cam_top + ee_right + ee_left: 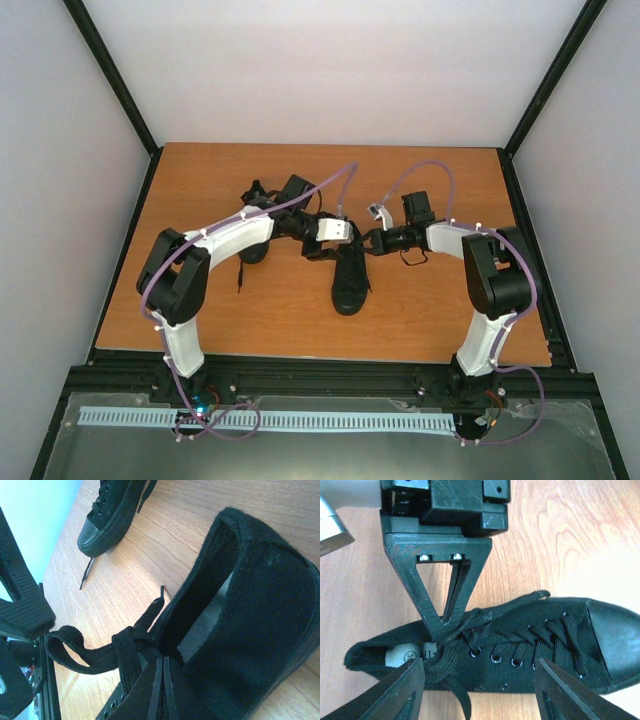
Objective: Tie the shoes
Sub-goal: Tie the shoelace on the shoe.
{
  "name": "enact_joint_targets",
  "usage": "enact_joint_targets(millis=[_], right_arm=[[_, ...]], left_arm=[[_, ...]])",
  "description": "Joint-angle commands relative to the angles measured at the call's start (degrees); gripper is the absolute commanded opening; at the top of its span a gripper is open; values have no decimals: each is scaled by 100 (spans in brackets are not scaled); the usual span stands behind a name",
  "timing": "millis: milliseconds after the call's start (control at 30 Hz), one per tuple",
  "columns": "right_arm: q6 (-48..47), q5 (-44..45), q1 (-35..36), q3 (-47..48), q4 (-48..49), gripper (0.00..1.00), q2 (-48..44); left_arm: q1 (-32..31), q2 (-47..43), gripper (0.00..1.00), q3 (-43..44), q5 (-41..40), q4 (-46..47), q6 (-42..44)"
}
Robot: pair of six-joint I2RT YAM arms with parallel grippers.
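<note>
One black shoe (350, 285) lies mid-table, toe toward me. Its laces (127, 647) are crossed into a knot at the top eyelets, with a loop (65, 647) standing out to one side. My right gripper (368, 243) is shut, its tips (162, 662) pinched at that knot by the shoe's opening; it also shows in the left wrist view (445, 626). My left gripper (338, 252) hovers over the same shoe (545, 645), open wide (479, 665), with one finger (400, 690) near the heel opening and the other over the eyelets. The second shoe (255, 245) lies left, partly under my left arm.
The second shoe's toe (102, 522) and a loose lace end (86, 572) lie on the wooden table (420, 310) beyond the knot. Grey walls and a black frame (540, 260) enclose the table. A slotted cable duct (300, 420) runs along the near edge.
</note>
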Motion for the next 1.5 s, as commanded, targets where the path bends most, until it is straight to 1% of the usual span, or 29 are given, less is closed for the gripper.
enact_joint_targets(millis=[0, 100, 167, 233, 300, 400, 500, 633, 667, 700, 733, 767, 933, 1167, 1467], right_arm=[[-118, -71, 47, 68, 53, 3, -143], [-120, -72, 45, 70, 43, 3, -168], [-120, -72, 46, 68, 35, 3, -178], [-120, -61, 48, 66, 34, 3, -177], [-113, -48, 56, 47, 69, 3, -191], [-73, -49, 56, 18, 107, 3, -219], [-63, -45, 50, -8, 122, 3, -237], [-67, -23, 53, -22, 113, 3, -253], [-63, -15, 53, -34, 125, 3, -260], [-45, 16, 52, -54, 139, 3, -280], [-23, 43, 50, -81, 164, 3, -308], [-3, 78, 53, -105, 177, 3, -343], [103, 434, 45, -241, 202, 3, -527], [329, 748, 43, -599, 315, 3, -811], [661, 1226, -29, -962, 280, 3, -1189]], left_arm=[[4, 178, 63, -31, 432, 664, -1410], [1, 302, 64, 19, 83, 1095, -1791], [26, 354, 64, 77, 46, 1283, -1854], [36, 409, 62, 159, 240, 1094, -1581], [36, 457, 57, 93, 488, 812, -1096], [36, 440, 44, -119, 478, 748, -852], [36, 349, 35, -197, 373, 1035, -1063], [36, 241, 22, -231, 275, 1122, -1074], [36, 227, 14, -241, 202, 1122, -1074], [44, 224, 10, -260, 97, 1134, -1097], [51, 221, 2, -282, -6, 1170, -1135], [58, 199, 1, -316, -122, 1197, -1166], [104, -1, 1, -516, -510, 1309, -1292], [159, -209, 1, -887, -608, 1028, -1247], [185, -285, 1, -1292, -881, 1113, -1030]])
